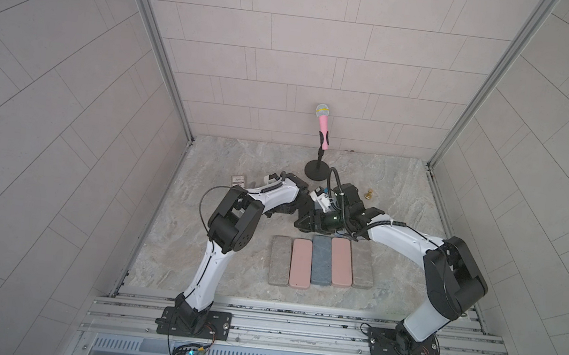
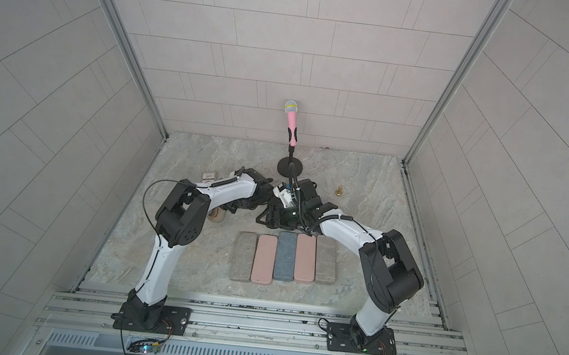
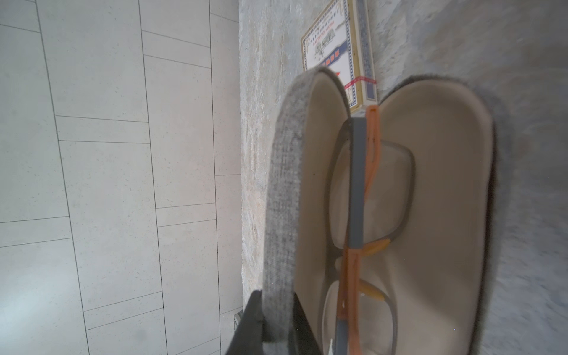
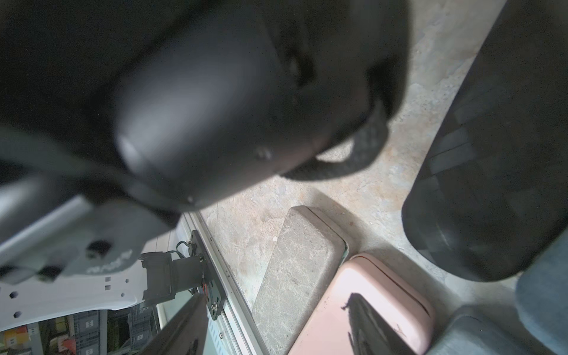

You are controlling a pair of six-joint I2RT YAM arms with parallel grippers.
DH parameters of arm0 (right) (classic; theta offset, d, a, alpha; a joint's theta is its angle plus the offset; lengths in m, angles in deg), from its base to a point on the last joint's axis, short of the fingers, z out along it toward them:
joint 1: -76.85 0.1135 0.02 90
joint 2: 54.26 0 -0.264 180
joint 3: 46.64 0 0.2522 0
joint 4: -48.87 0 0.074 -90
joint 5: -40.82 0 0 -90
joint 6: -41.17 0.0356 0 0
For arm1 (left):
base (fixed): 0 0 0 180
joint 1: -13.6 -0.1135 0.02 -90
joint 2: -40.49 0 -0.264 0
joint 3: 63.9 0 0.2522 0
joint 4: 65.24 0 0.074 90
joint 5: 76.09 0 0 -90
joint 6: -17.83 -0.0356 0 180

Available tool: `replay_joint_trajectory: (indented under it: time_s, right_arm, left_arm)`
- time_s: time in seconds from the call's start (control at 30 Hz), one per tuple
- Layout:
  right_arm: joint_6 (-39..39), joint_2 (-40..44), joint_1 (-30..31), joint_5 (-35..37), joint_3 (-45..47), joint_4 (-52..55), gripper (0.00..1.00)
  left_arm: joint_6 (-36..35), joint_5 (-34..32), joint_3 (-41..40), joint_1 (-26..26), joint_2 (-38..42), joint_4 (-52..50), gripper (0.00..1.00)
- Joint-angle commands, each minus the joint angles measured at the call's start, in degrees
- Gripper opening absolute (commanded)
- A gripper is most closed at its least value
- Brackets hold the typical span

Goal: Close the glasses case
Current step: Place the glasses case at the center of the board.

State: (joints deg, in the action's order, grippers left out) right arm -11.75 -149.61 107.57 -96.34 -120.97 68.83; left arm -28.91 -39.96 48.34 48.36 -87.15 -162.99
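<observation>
The glasses case point(image 3: 445, 199) lies open on the marbled table point(image 1: 214, 272), left of the table's middle and mostly hidden under the left forearm in both top views. Its base rests flat with the beige lining up, and a pair of glasses point(image 3: 356, 190) with a grey and orange frame sits folded inside. The grey fabric lid point(image 3: 282, 184) stands raised off the base at a steep angle. The left gripper point(image 3: 275, 307) is closed tight on the lid's rim, 1 black finger on each face of the fabric. Just beyond the case's far end lies a small card box point(image 3: 335, 52). The right gripper point(image 4: 276, 325) hovers close beside the left wrist with its 2 fingers spread apart and nothing between them. Below it lies a row of 5 oblong cases point(image 1: 322, 266), side by side: stone grey, pink, blue-grey, pink, stone grey. A pink microphone point(image 1: 322, 124) stands on its round base at the back of the table, and a small brass piece point(image 1: 369, 194) sits to its right.
</observation>
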Motion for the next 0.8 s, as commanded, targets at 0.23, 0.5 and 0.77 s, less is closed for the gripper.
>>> replay_joint_trajectory:
  time_s: [0.23, 0.5, 0.77]
  right_arm:
    - [-1.72, 1.53, -0.07, 0.14, 0.35, 0.76, 0.74]
    - [-1.64, 2.6, -0.05, 0.57, 0.99, 1.0, 0.74]
    - [-1.72, 3.26, -0.08, 0.62, 1.36, 1.15, 0.74]
  left_arm:
    - [-3.56, 0.62, -4.77, -0.91, 0.35, 8.88, 0.0]
    - [0.05, 2.98, -1.94, -1.74, 2.12, 3.49, 0.0]
    - [0.83, 3.47, -1.03, -1.09, 0.9, 2.52, 0.0]
